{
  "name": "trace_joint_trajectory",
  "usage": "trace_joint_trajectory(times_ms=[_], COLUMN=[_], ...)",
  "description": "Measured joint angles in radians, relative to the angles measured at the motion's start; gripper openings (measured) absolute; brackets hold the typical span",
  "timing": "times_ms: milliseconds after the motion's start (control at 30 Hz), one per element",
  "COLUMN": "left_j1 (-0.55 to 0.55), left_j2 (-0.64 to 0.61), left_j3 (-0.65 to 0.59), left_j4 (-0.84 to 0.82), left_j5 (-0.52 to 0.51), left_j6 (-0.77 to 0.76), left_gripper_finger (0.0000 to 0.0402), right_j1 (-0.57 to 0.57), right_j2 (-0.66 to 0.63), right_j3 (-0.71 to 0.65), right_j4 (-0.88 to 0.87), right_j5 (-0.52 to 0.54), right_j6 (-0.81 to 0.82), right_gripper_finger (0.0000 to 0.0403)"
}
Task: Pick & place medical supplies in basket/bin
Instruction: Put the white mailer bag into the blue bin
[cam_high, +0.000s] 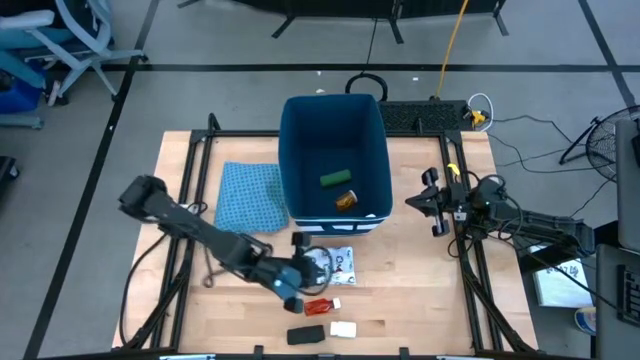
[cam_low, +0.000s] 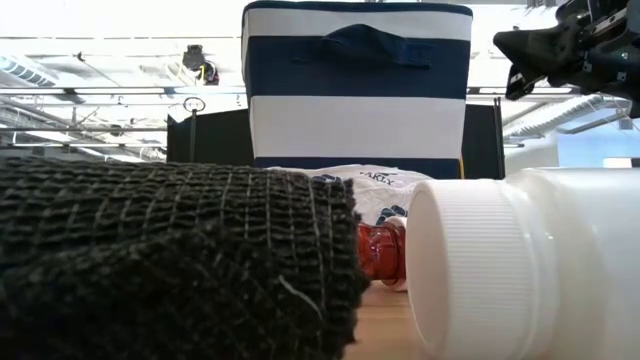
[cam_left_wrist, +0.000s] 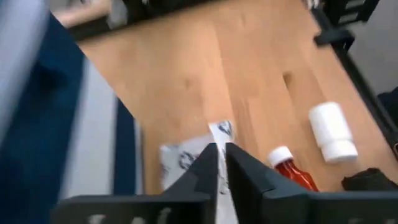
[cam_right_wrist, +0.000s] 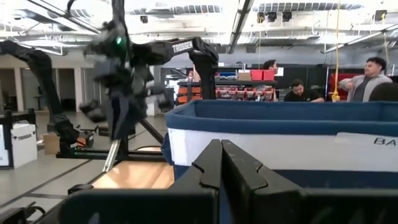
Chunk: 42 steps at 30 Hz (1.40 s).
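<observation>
Two supplies, green oblong (cam_high: 334, 179) and orange pill bottle (cam_high: 346, 201), already in the bin (cam_high: 300, 130); left gripper (cam_high: 296, 285) opening above the white packet (cam_high: 340, 263), with red piece (cam_high: 318, 307), black oblong (cam_high: 306, 335) and white block (cam_high: 343, 329) just beyond; right gripper (cam_high: 424, 203) closed, empty, waiting beside the bin.
</observation>
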Motion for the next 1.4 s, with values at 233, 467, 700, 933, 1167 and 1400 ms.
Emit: trace_joint_trajectory(times_ms=[233, 467, 700, 933, 1167, 1400], left_j1=[-0.001, 0.0, 0.023, 0.047, 0.051, 0.05], left_j2=[0.127, 0.215, 0.27, 0.323, 0.332, 0.332], left_j3=[0.0, -0.001, -0.001, -0.001, 0.001, 0.001], left_j4=[-0.007, -0.013, -0.027, -0.05, -0.051, -0.043], left_j5=[0.05, 0.083, 0.043, 0.045, 0.048, 0.085], left_j6=[-0.172, -0.201, -0.188, -0.176, -0.172, -0.173], left_gripper_finger=[0.0189, 0.032, 0.0345, 0.0315, 0.0256, 0.0125], right_j1=[0.0, 0.0, 0.0, 0.0, 0.0, 0.0], right_j2=[0.001, 0.002, 0.002, 0.002, 0.002, 0.002], right_j3=[-0.001, -0.001, -0.001, -0.001, -0.001, -0.001], right_j4=[-0.011, -0.027, -0.042, -0.074, -0.079, -0.079], right_j5=[0.0, 0.001, 0.002, 0.002, 0.002, 0.002], right_j6=[0.046, 0.049, 0.035, 0.038, 0.043, 0.043], right_gripper_finger=[0.0, 0.0, 0.0, 0.0, 0.0, 0.0])
